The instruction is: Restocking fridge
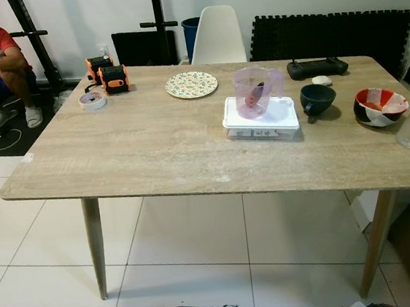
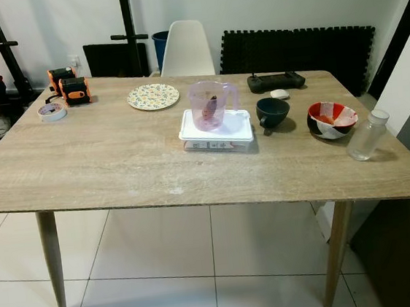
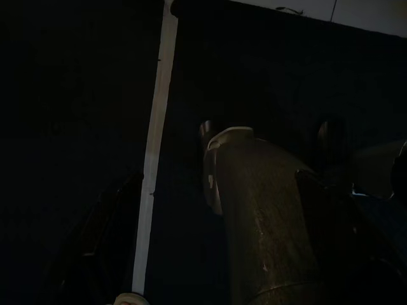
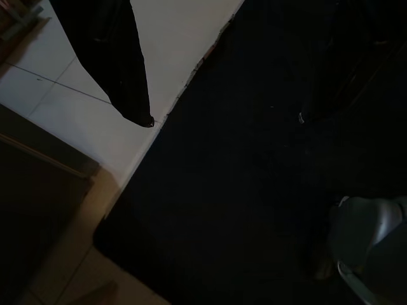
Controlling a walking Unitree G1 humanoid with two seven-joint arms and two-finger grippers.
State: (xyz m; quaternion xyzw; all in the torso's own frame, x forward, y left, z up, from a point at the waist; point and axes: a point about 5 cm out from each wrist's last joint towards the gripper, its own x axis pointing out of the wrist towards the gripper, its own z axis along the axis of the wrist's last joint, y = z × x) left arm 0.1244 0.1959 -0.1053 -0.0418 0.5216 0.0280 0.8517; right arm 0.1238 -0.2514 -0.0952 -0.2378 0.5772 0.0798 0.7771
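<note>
Wood-grain table (image 1: 153,151) on splayed legs, standing on white tile floor (image 1: 200,249). At the far left corner: two orange-and-black devices (image 1: 107,74) side by side, with a tape roll (image 1: 93,100) just beside them. A patterned plate (image 1: 191,84) lies toward the far edge, near the middle. A white lidded container (image 1: 260,116) sits centrally. To its right stand a dark cup (image 1: 317,99), then a red-and-white bowl (image 1: 380,106). A clear jar (image 2: 365,136) stands near the right edge. A black controller (image 1: 317,67) lies at the far edge.

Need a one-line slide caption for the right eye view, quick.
Wooden table before the robot: clear measuring jug on a white container, dark cup, red-and-white bowl, empty bottle.
</note>
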